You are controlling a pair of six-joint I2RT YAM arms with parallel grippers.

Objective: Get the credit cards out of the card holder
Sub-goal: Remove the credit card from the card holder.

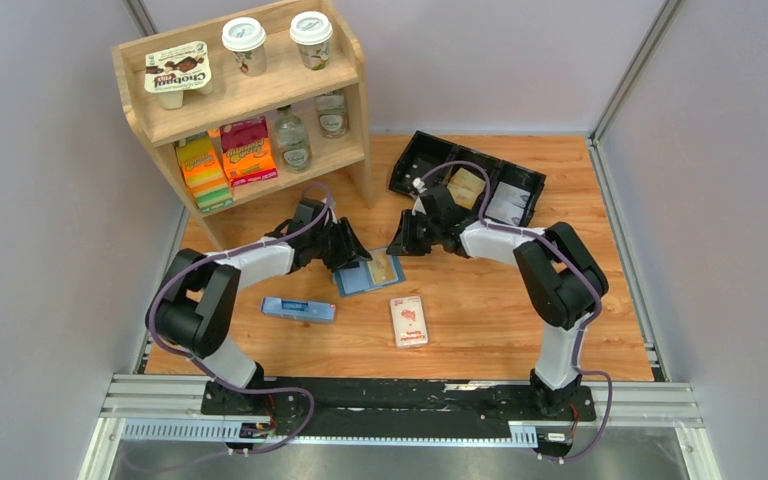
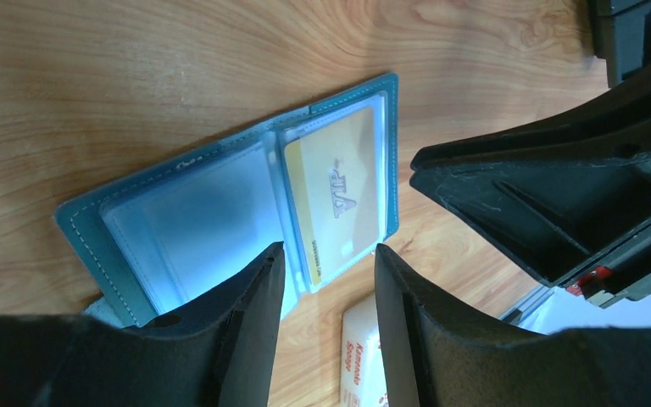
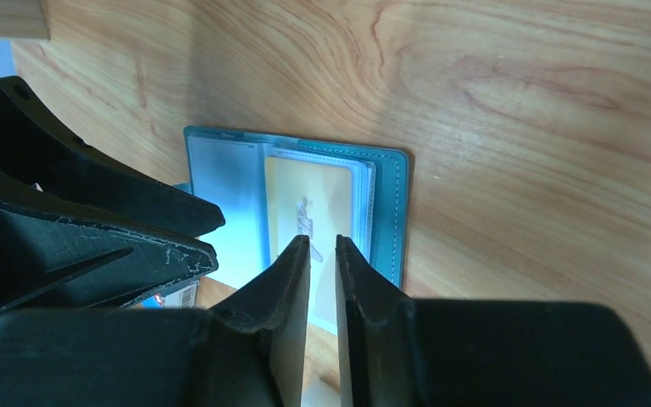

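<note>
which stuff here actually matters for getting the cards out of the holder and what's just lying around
Part of the job: open blue card holder, gold card in its slot, left gripper, right gripper.

Just lying about: white pack with a red picture, narrow blue box, black tray, stocked wooden shelf.

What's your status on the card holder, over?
Left gripper open at card holder edge. Right gripper a slit apart over tan-gold card, grip unclear. Card not yet out of its sleeve. Nothing in the way.
</note>
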